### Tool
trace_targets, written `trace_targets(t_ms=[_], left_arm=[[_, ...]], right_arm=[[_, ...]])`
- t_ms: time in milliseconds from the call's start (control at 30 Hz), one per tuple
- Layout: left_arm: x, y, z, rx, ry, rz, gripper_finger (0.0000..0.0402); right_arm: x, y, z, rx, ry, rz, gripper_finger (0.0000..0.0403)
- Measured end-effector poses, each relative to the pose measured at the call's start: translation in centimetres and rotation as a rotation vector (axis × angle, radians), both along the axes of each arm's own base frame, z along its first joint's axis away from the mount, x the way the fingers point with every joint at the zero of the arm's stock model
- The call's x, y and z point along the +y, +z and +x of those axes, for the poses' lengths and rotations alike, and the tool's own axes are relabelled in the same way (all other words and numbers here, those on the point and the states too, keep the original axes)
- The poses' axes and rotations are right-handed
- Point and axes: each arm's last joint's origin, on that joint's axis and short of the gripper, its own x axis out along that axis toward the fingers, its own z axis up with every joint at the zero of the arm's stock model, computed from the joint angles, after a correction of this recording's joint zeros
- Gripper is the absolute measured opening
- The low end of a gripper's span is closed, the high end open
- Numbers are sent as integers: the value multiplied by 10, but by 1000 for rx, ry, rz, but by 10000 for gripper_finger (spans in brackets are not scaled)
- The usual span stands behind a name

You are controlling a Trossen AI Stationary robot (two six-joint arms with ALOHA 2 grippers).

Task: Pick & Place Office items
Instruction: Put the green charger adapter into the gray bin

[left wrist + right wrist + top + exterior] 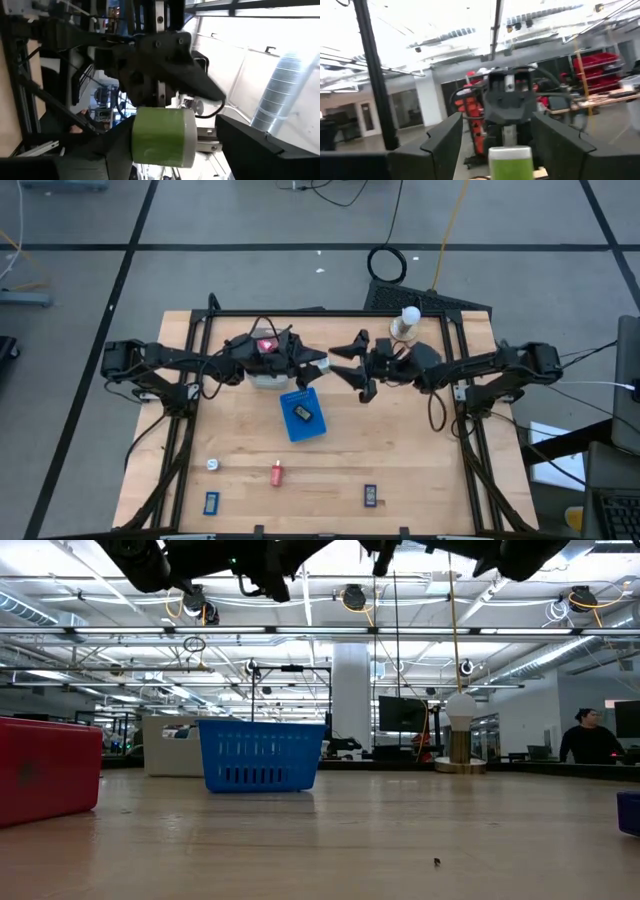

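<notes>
"Jaws check: what about your left jaws?"
"Clenched on the small green cylindrical roll (162,137), held in the air above the wooden counter (400,470), near the blue plastic basket (303,418)."
"And your right jaws?"
"Spread either side of that roll, released."

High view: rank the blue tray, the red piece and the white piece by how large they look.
1. Blue tray, largest by far.
2. Red piece, small and elongated.
3. White piece, smallest, though close to the red one.
</notes>
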Motion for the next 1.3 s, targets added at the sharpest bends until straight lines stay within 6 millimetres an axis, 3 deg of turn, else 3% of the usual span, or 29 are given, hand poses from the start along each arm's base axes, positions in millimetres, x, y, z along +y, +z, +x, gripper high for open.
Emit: trace_targets(t_ms=[233,400,567,733,967,1300], left_arm=[[15,2,-3,-26,49,60,236],[32,2,-6,-29,87,122,245],[49,-2,-10,11,104,178,272],[67,-4,-16,29,106,244,235],[92,-4,-28,37,86,302,234],[117,-11,-51,206,58,366,234]], right_arm=[[-17,37,-41,-7,-100,-48,233],[-23,55,-78,49,-166,-37,233],[-21,65,-112,107,-248,-28,233],[-18,71,-139,118,-282,-21,233],[-15,73,-158,132,-273,3,233],[-14,69,-161,173,-260,41,227]])
